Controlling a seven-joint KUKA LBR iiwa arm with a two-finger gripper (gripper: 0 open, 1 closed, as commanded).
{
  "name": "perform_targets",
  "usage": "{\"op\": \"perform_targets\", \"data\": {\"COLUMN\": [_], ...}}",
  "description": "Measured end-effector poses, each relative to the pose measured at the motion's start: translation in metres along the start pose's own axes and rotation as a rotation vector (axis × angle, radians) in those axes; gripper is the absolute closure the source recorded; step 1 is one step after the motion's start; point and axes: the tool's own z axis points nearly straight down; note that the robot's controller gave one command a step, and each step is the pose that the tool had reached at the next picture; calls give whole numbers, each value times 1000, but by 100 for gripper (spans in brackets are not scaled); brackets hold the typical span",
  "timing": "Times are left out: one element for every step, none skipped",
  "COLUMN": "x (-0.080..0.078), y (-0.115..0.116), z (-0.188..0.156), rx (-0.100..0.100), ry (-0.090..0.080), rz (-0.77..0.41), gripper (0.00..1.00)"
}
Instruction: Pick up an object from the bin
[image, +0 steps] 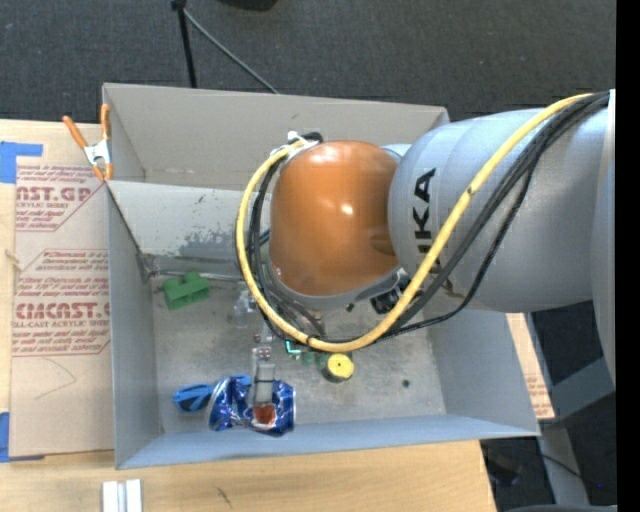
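My gripper (264, 385) comes down from under the arm's orange cover at the bin's front middle. Its tip is on or just above a crumpled blue foil wrapper (235, 403) that lies by the front wall. The wrapper has a small red patch right at the gripper's tip. A small yellow round piece (341, 367) lies just to the right of the gripper, with a bit of green beside it. Much of the gripper is hidden by the cover.
A green block (186, 290) lies at the left of the bin floor, near the sloping wall. A small grey piece (240, 306) sits by the edge of the cover. The arm and its cables cover the bin's middle and right.
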Motion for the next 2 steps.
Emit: {"op": "perform_targets", "data": {"x": [-9, -7], "y": [-46, -45], "z": [159, 157], "rx": [-1, -3], "ry": [-20, -15], "rz": [-164, -164], "gripper": [0, 100]}}
